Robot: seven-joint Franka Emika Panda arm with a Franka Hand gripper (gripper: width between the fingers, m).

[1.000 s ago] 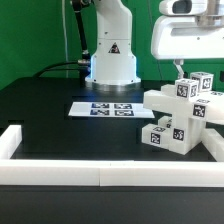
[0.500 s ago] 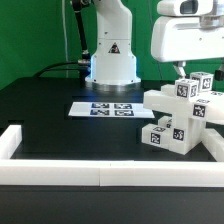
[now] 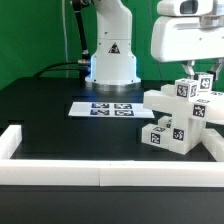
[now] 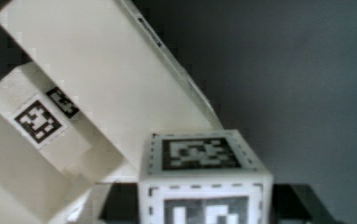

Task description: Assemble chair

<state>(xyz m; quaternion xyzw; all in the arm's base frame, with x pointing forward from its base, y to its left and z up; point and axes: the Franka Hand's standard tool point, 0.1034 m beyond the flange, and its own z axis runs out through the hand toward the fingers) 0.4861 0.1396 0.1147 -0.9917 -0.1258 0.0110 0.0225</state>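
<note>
My gripper (image 3: 199, 76) hangs at the exterior view's right, shut on a small white tagged block (image 3: 204, 85) of the chair. It holds the block at the top of the stacked white chair pieces (image 3: 178, 118), touching or just above them. In the wrist view the block (image 4: 201, 155) sits between my dark fingers (image 4: 118, 200), with my gripper (image 4: 205, 208) closed on its sides. A long white slab (image 4: 104, 60) and a tagged piece (image 4: 47, 115) lie beyond it.
The marker board (image 3: 108, 108) lies flat on the black table in front of the robot base (image 3: 112, 60). White border rails (image 3: 100, 176) run along the near edge and the left side (image 3: 12, 140).
My gripper has closed on the block. The stacked pieces have not moved.
</note>
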